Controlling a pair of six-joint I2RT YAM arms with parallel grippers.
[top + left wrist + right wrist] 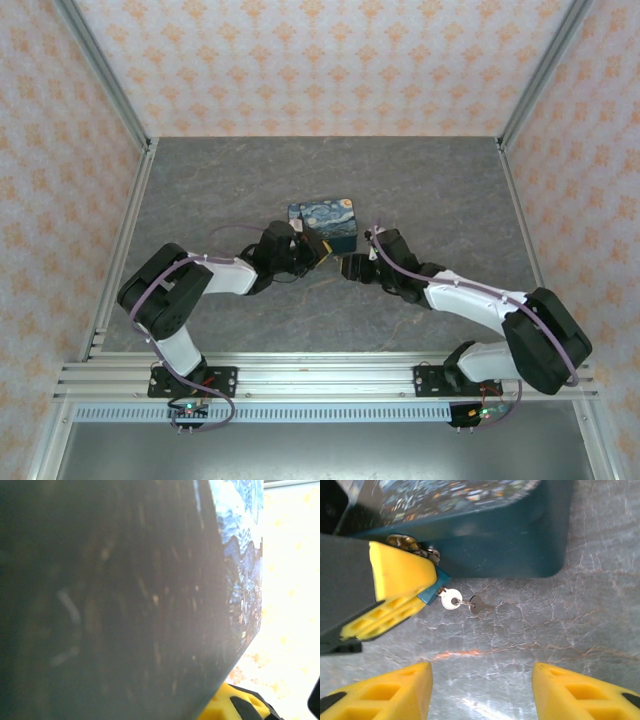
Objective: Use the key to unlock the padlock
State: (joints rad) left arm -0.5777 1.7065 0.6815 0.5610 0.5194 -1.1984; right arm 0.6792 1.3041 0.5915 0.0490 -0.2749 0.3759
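Observation:
A tin box lies flat mid-table, its starry-night face up and its teal side (495, 545) toward my right wrist camera. My left gripper (316, 250) is shut on the padlock (431, 592). The padlock's teal body, a silver key in it, pokes out from under a yellow finger (400, 572), right by the brass latch on the box's side. A silver spare key (451, 599) on a ring hangs from that key over the table. In the left wrist view the box (240, 555) sits very close and dark. My right gripper (482, 690) is open a little back from the padlock, its fingers bare.
The grey marbled tabletop (220, 180) is bounded by patterned walls and aluminium posts (105, 80). An aluminium rail (320, 378) with the arm bases runs along the near edge. Both forearms converge toward the padlock from left and right.

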